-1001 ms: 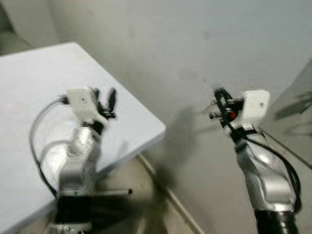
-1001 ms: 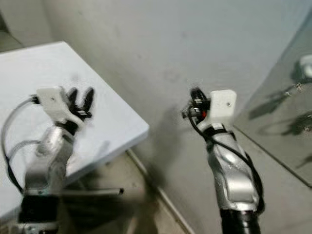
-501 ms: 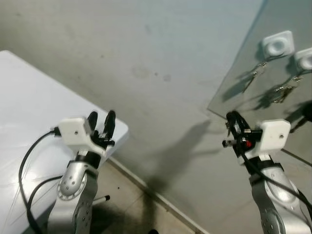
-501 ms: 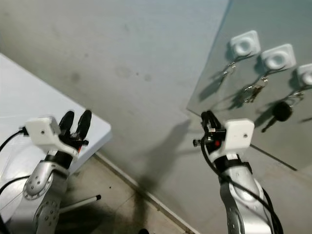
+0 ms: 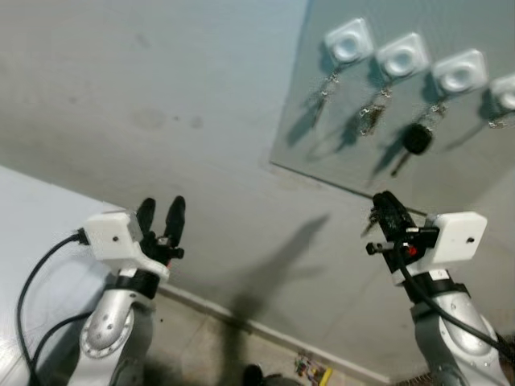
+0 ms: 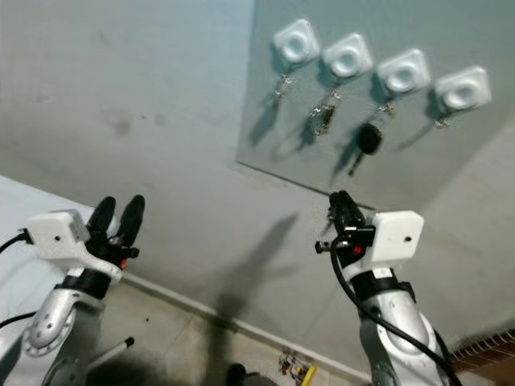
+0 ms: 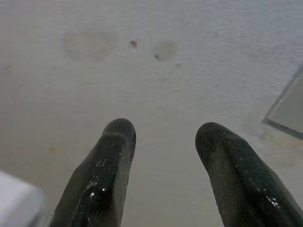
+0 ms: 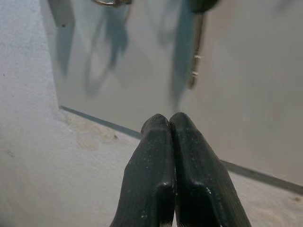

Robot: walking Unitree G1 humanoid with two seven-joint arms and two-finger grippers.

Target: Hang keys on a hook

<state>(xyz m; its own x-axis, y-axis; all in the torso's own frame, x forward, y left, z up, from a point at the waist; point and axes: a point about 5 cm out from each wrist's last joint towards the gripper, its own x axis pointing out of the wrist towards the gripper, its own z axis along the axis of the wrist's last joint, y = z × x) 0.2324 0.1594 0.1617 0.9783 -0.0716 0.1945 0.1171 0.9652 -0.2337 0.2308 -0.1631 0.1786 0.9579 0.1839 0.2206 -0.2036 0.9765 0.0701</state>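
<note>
Hooks [image 6: 347,55] have come into view above the right gripper [image 6: 341,211], pinched shut near the dangling key [image 6: 366,142], which it could knock off.

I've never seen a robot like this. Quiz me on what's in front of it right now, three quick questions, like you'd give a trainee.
1. How many white hooks are fixed in a row on the wall panel?
2. True or false: the right gripper has its two black fingers pressed together.
3. Counting from the robot's left, which hook does the black-headed key hang from? A) first B) second C) third D) fourth

Key: 1. Four. 2. True; the right wrist view shows the fingers closed with no gap. 3. C.
</note>
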